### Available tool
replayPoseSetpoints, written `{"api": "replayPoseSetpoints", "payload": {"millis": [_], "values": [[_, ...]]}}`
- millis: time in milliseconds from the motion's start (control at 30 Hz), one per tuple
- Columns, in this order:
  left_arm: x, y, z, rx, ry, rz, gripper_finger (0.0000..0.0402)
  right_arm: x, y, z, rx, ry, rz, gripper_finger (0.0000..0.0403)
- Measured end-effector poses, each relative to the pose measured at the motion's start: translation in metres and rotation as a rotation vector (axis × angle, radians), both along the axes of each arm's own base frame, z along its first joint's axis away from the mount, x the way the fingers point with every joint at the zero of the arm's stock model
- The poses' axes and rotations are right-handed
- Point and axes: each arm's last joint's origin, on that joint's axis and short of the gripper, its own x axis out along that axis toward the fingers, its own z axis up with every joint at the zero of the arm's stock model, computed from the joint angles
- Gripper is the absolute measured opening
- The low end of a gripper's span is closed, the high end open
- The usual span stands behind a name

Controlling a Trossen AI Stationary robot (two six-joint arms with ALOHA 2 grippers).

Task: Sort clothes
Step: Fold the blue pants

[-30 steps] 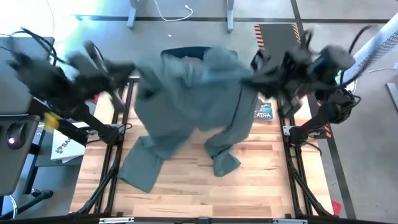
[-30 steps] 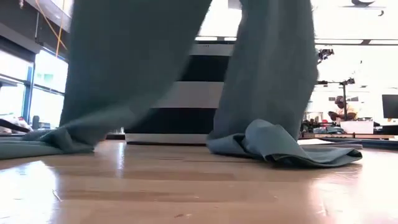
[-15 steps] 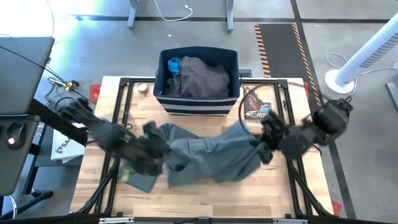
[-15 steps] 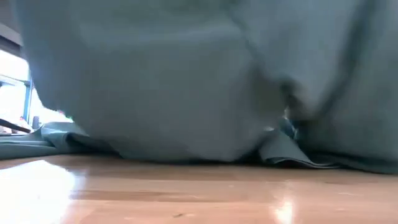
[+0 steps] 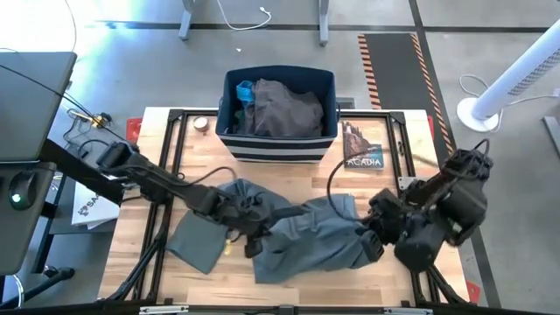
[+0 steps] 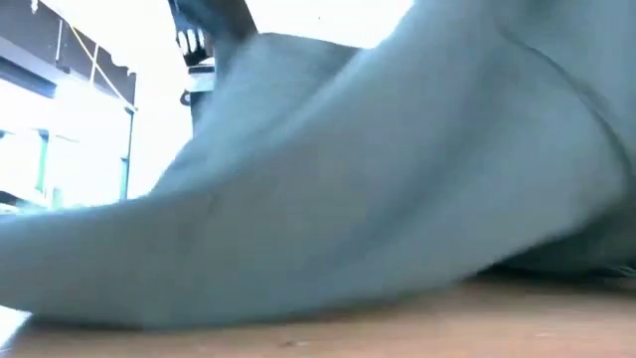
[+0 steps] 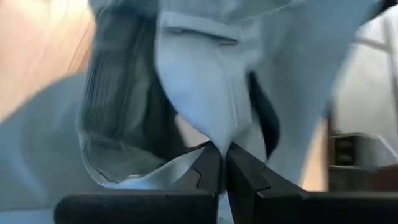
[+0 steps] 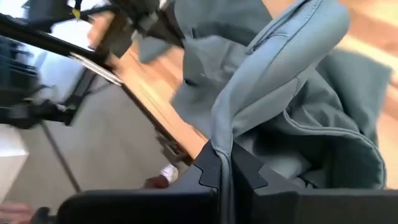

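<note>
Grey-green trousers are pinched by L pincer (image 5: 248, 229) and R pincer (image 5: 367, 236), both clenched on fabric, low over table (image 5: 289, 171).

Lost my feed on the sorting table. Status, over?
Left gripper and right gripper both shut on grey-green trousers, spread low over table. Navy bin behind holds dark trousers. Nothing blocking.

wooden table (image 5: 289, 293) | on it: grey-green trousers (image 5: 306, 238), striped navy bin (image 5: 278, 145), book (image 5: 363, 147)
</note>
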Motion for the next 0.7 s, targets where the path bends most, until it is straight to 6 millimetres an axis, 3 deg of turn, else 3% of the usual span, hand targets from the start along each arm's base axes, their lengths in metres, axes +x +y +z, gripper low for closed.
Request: {"api": "replayPoseSetpoints", "payload": {"millis": [67, 333, 500, 700], "values": [[0.007, 0.001, -0.012, -0.005, 0.015, 0.011, 0.0015, -0.004, 0.007, -0.015, 0.007, 0.046, -0.033, 0.0000], [0.018, -0.002, -0.017, 0.010, -0.044, 0.020, 0.0048, -0.028, 0.019, -0.060, 0.069, 0.098, -0.184, 0.0000], [0.018, -0.001, -0.007, 0.041, -0.122, 0.103, 0.0041, -0.034, 0.024, -0.077, 0.113, 0.085, -0.211, 0.0000], [0.022, -0.004, 0.001, 0.021, -0.202, 0.023, 0.0040, -0.032, 0.027, -0.083, 0.121, 0.080, -0.207, 0.0000]]}}
